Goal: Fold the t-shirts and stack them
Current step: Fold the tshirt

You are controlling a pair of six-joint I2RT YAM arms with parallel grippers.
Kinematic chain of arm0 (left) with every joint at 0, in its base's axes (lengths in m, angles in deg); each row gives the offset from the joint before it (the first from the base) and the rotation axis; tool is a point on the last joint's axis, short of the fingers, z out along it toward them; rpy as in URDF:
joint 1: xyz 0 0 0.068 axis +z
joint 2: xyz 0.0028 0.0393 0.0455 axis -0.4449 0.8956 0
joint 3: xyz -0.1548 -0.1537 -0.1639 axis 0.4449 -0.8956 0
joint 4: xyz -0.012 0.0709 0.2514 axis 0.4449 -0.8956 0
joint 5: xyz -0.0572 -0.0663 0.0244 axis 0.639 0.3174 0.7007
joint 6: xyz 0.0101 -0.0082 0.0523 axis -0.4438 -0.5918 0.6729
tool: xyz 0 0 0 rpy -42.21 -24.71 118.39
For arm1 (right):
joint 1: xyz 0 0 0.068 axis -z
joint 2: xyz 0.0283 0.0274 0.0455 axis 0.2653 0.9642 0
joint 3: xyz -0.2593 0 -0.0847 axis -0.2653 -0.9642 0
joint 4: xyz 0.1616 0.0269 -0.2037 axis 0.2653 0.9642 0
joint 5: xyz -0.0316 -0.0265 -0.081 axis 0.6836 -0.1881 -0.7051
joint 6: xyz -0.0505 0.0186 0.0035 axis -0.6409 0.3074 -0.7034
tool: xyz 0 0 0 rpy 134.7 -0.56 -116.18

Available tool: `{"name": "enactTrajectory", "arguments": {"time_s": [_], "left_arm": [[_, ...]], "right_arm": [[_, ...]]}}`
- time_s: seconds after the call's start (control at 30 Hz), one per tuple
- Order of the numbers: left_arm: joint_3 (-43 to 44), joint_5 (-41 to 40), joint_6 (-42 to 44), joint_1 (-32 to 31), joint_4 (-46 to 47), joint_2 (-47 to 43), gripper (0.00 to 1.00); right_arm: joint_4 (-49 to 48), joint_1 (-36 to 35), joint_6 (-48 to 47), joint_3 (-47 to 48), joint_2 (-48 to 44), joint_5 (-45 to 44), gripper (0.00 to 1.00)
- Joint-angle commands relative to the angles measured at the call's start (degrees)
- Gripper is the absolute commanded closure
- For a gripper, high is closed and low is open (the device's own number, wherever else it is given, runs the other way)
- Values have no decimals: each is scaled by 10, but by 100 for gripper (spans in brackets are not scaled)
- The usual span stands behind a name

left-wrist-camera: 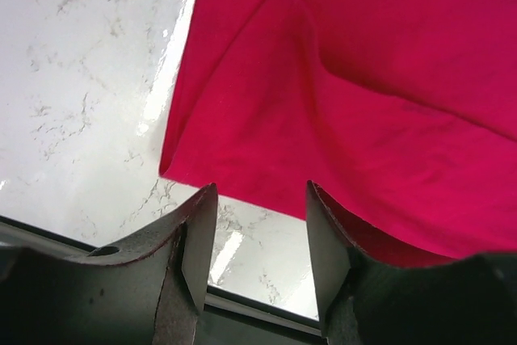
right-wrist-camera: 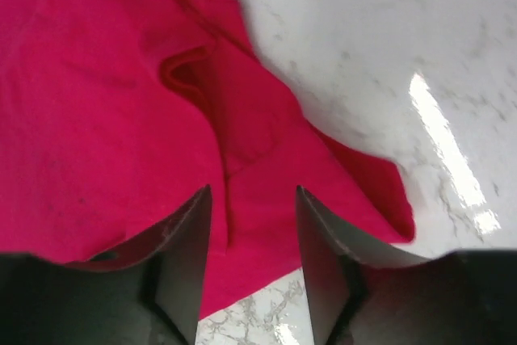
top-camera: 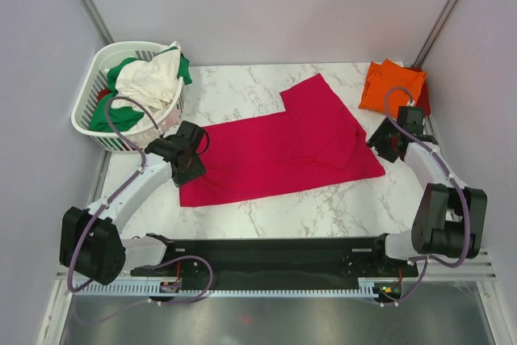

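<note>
Crimson-pink t-shirt [top-camera: 283,147]: spread across the middle of the marble table [top-camera: 242,86], right end doubled over and rumpled.
Left gripper [left-wrist-camera: 260,199]: jaws parted, empty, at the shirt's left corner.
Right gripper [right-wrist-camera: 252,199]: jaws parted, empty, above the rumpled end.
Handling: pinch every layer at matching edges, lift level, keep the cloth taut.
Orange t-shirt [top-camera: 390,85]: folded, far right corner.
Laundry basket [top-camera: 85,107]: far left, holding a green shirt [top-camera: 109,119] and a cream-white shirt [top-camera: 149,82].

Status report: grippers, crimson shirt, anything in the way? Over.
Left gripper and right gripper: jaws open, empty, at opposite edges of crimson-pink cloth t-shirt. Shirt spread on marble table. Orange folded shirt, white slatted plastic basket off to the sides.
</note>
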Motion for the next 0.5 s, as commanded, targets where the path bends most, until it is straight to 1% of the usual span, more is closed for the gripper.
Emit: {"name": "enactTrajectory", "arguments": {"time_s": [0.0, 0.03, 0.07, 0.13, 0.17, 0.2, 0.27, 0.4, 0.47], "left_arm": [[31, -18, 31, -3, 33, 25, 46], [36, -18, 34, -3, 45, 40, 48], [38, -18, 37, -3, 52, 47, 48], [45, -10, 43, -3, 63, 66, 50], [48, -7, 44, -4, 70, 82, 51], [50, -3, 45, -5, 74, 89, 51], [53, -1, 47, -5, 89, 106, 52], [57, -5, 57, -5, 108, 140, 53], [61, -4, 63, -5, 113, 166, 54]], "right_arm": [[-43, -29, 7, 65, 25, 43, 49], [-48, -44, 7, 77, 40, 45, 61], [-48, -51, 5, 89, 76, 47, 65], [-53, -61, 8, 115, 118, 64, 74], [-54, -63, 9, 119, 153, 71, 76], [-57, -65, 10, 122, 168, 68, 77], [-78, -66, 12, 113, 202, 65, 77], [-91, -66, 14, 107, 242, 45, 80], [-89, -65, 14, 96, 241, 8, 81]]}}
